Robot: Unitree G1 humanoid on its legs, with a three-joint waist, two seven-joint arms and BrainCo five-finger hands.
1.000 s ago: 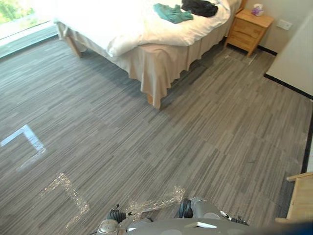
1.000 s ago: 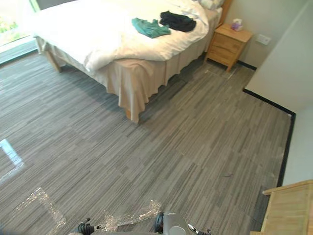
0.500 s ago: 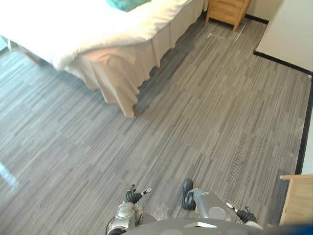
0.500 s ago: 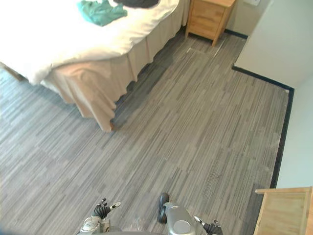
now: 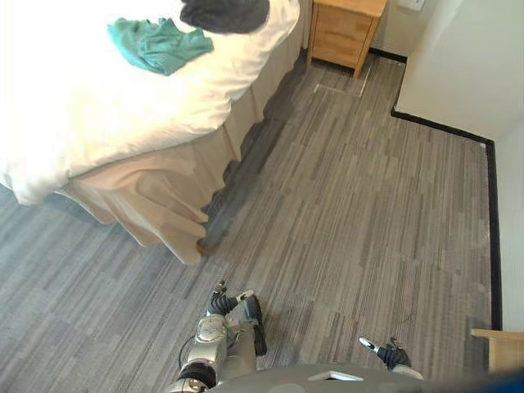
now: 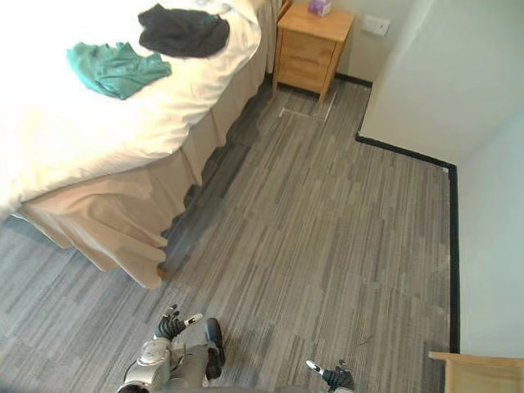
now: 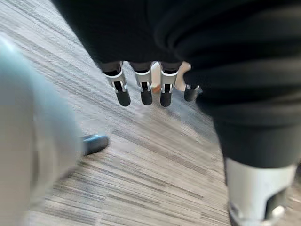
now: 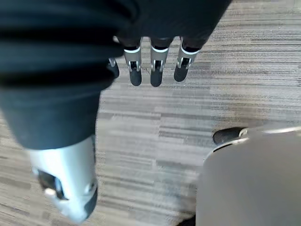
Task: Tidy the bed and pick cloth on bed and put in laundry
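A white-covered bed [image 6: 98, 139] with a beige skirt fills the upper left. On it lie a teal cloth [image 6: 115, 70] and, just beyond it, a black cloth [image 6: 184, 31]. My left hand [image 6: 171, 326] hangs low at the bottom of the eye views, over the floor, far short of the bed. My right hand [image 6: 334, 377] hangs at the bottom right. In each wrist view the fingers [image 7: 143, 89] [image 8: 154, 70] hang straight over grey floor with nothing in them.
A wooden nightstand [image 6: 311, 47] stands past the bed's far corner, a small purple item on top. A pale wall with a dark skirting [image 6: 405, 151] runs along the right. A wooden piece of furniture [image 6: 483, 370] sits at the bottom right corner.
The camera has swung and come nearer the bed; the cloths and nightstand show more fully. Both hands now hang higher in view, still holding nothing.
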